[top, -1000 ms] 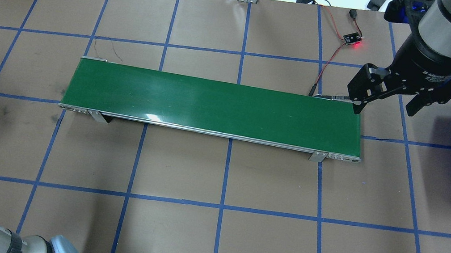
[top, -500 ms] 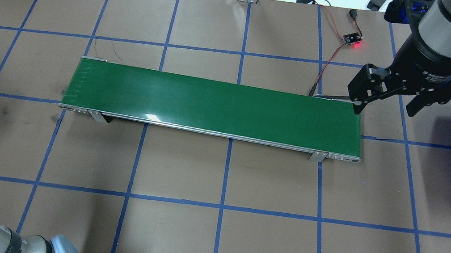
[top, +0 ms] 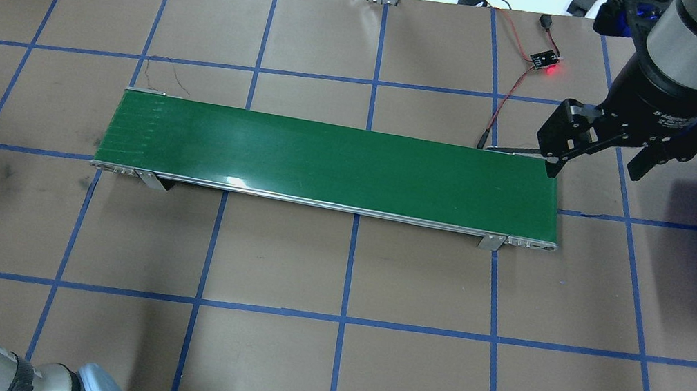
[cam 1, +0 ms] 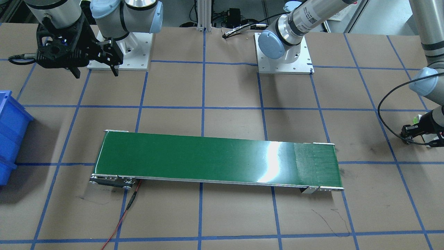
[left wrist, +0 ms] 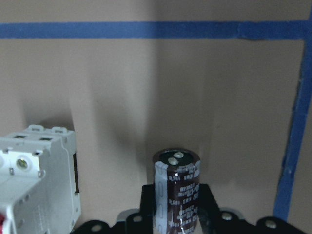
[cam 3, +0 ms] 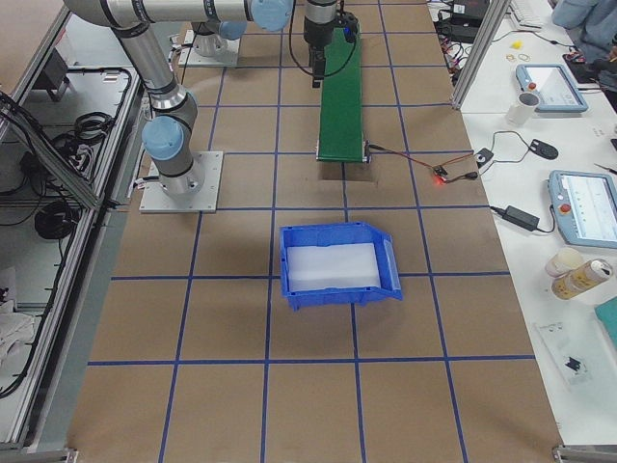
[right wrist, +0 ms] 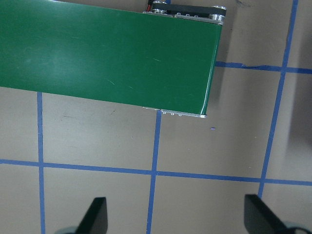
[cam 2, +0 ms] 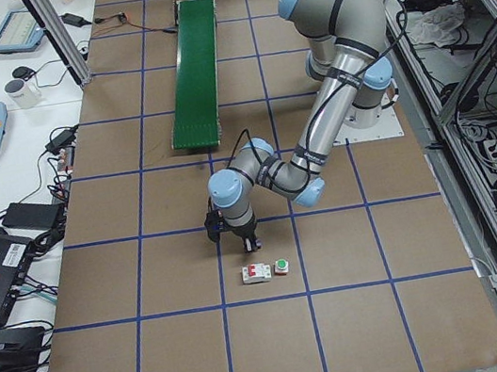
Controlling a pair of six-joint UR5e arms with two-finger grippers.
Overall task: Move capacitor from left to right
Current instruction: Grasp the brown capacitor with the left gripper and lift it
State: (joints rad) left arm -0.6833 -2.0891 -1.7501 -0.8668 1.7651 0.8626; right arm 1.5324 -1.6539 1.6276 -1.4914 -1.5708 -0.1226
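Facing the robot, the left arm (cam 1: 427, 31) reaches down at the end of the table (cam 1: 381, 215), while the right gripper (cam 1: 96, 73) hangs above it with jaws spread wide. From the left side, the left gripper (cam 2: 234, 238) points straight down, near the white breaker (cam 2: 256, 273) and green-capped button (cam 2: 282, 265). Its wrist camera shows the capacitor (left wrist: 176, 192) upright, clamped between the jaws, the breaker just beside it.

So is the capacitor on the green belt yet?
No, the capacitor is in the left tool, near the white breaker, and nothing lies on the green belt.
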